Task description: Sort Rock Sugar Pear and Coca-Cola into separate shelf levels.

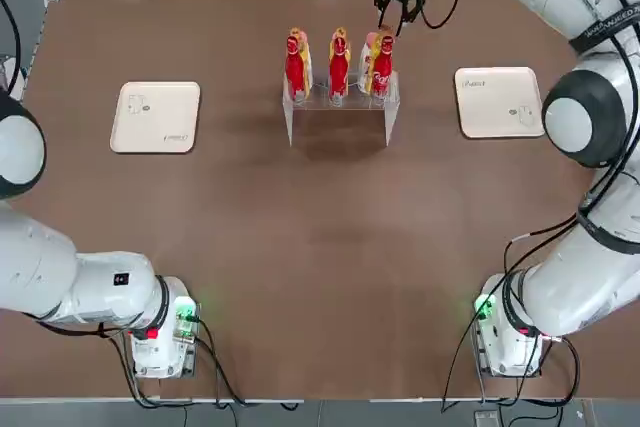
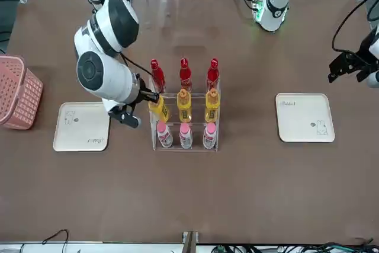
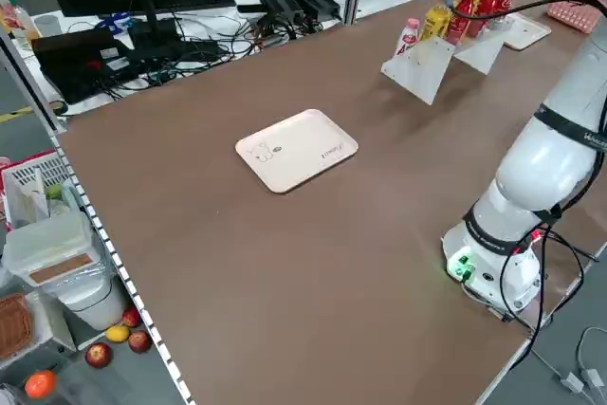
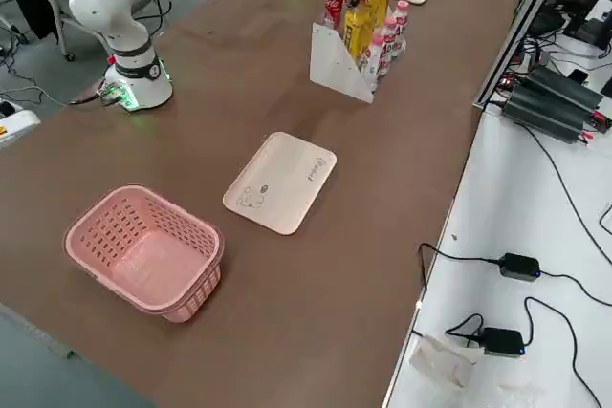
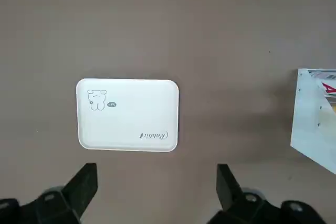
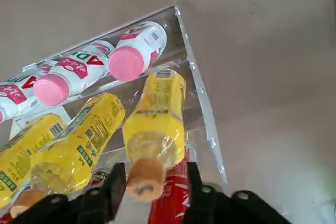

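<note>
1. While the right end effector (image 6: pixel 151 178) releases a Rock Sugar Pear's cap at the shelf levels (image 2: pixel 185 119) middle tier, placement is underway.
2. Next: finish opening, then move away.
3. Left end effector (image 5: pixel 157 182): fingers apart, idle.

Top: overhead, looking down, bases at bottom.
Front: across table, facing robot.
Sides: raised, diagonal.
Left wrist: high above white tray (image 5: pixel 127 115).
Right wrist: close over shelf levels (image 6: pixel 199 93).
Shared: shelf levels, all views.
</note>
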Controlling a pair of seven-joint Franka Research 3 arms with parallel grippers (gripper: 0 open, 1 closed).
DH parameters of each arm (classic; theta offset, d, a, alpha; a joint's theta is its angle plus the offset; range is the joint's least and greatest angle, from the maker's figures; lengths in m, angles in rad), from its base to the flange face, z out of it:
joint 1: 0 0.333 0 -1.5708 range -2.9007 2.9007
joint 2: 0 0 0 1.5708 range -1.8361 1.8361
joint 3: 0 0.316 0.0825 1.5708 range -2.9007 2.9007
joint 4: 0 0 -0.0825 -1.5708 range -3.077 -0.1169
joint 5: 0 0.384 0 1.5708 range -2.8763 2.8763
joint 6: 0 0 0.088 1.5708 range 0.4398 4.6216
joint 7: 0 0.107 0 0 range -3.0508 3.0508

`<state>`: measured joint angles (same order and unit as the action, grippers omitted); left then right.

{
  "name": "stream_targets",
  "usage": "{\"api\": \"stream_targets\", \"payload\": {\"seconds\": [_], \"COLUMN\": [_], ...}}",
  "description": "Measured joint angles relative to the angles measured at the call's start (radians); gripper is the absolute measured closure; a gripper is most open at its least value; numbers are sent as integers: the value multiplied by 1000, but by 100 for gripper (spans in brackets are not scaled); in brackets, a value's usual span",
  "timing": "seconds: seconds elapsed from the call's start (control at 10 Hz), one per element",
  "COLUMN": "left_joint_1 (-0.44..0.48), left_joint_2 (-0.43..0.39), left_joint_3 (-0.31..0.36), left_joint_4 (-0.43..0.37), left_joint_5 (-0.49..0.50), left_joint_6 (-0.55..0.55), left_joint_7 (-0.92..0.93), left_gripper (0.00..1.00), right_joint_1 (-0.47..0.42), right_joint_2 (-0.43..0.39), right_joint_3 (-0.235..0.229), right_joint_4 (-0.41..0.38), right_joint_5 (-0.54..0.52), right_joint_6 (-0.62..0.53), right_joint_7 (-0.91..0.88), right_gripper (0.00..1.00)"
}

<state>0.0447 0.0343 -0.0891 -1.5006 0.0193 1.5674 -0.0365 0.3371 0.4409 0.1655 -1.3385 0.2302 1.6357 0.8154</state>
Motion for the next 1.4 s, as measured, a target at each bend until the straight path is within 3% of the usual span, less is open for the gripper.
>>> {"api": "stream_targets", "payload": {"seconds": [0.1,0.2,0.4,0.5,0.8,1.0,1.4], "left_joint_1": [0,0,0,0,3,9,5], "left_joint_2": [0,0,0,0,0,0,0], "left_joint_3": [0,0,0,0,1,2,0], "left_joint_4": [0,0,0,0,1,2,5], "left_joint_5": [0,0,0,0,0,0,0], "left_joint_6": [0,0,0,0,0,0,0], "left_joint_7": [0,0,0,0,0,0,0], "left_gripper": [0,0,0,0,0,0,0], "right_joint_1": [-2,-6,-48,-98,-292,-403,-451], "right_joint_2": [0,-1,-12,-23,-72,-120,-315], "right_joint_3": [0,-2,-9,-9,-15,-20,-106], "right_joint_4": [1,3,23,39,52,52,5], "right_joint_5": [0,0,1,2,0,-72,-199], "right_joint_6": [0,1,2,2,-6,-12,-161], "right_joint_7": [0,1,-3,-50,-442,-656,-771], "right_gripper": [42,34,6,0,0,0,0]}}
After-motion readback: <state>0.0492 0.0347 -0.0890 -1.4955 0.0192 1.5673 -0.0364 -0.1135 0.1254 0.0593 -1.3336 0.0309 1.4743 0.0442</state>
